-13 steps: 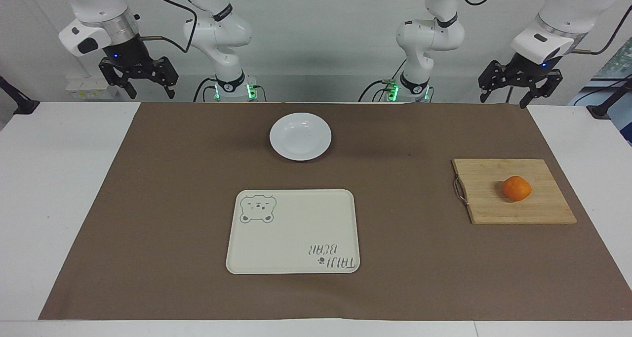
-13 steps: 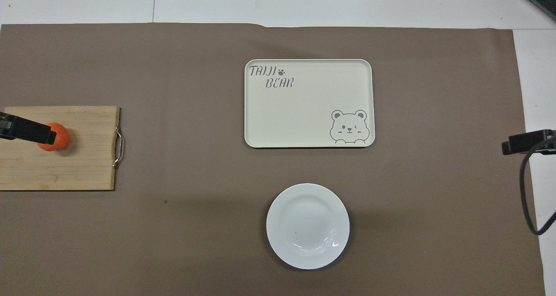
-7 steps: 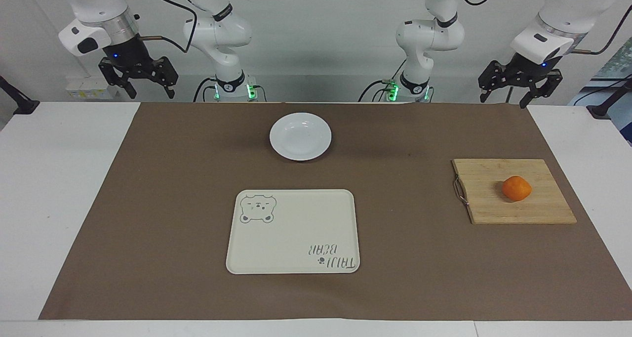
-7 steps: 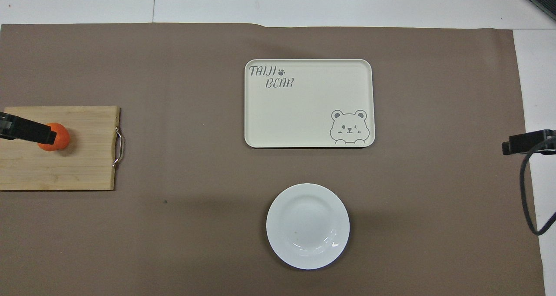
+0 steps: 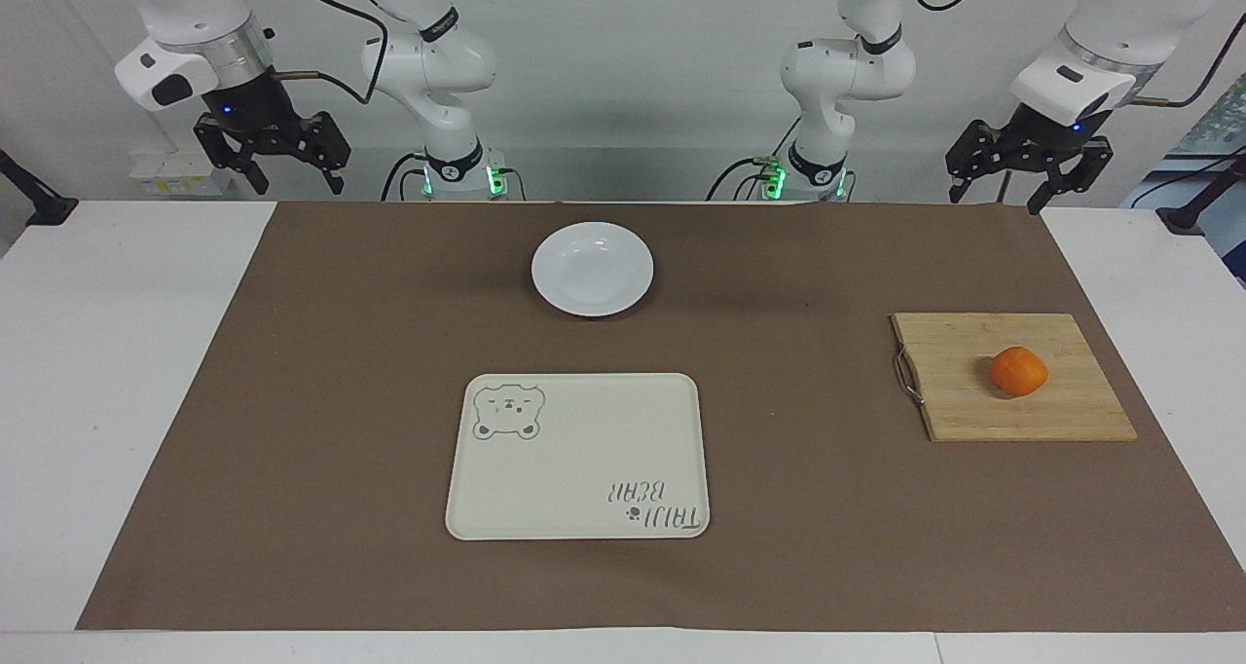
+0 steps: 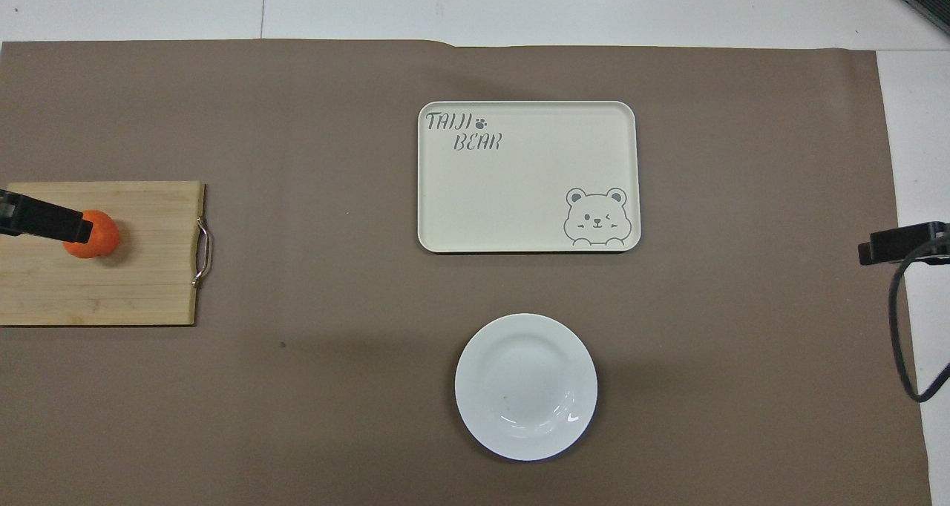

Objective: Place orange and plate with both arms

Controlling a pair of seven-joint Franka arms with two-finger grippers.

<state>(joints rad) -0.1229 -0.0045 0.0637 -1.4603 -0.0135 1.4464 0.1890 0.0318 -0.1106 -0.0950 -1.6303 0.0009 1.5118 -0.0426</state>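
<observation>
Both arms hang raised. The left gripper (image 5: 1029,169) is above the brown mat's left-arm side, about halfway front to back, jaws spread wide and empty. The right gripper (image 5: 274,156) is above the mat's right-arm side, about halfway front to back, likewise wide open and empty.

The orange (image 5: 1019,371) rests on the bamboo cutting board (image 5: 959,411) near the mat's edge at the left arm's end. The plate (image 5: 592,268) lies on the mat close to its robot-side edge, around the middle.

Risks:
- The orange is round and may roll off the board if a finger nudges it off-centre.
- The plate is shallow and glossy; a rim grip may slip or tilt it.
- If both arms converge on the bear-print tray (image 5: 578,456), they may collide.

Nothing stands between either gripper and its likely target. The tray at the mat's centre is empty.
</observation>
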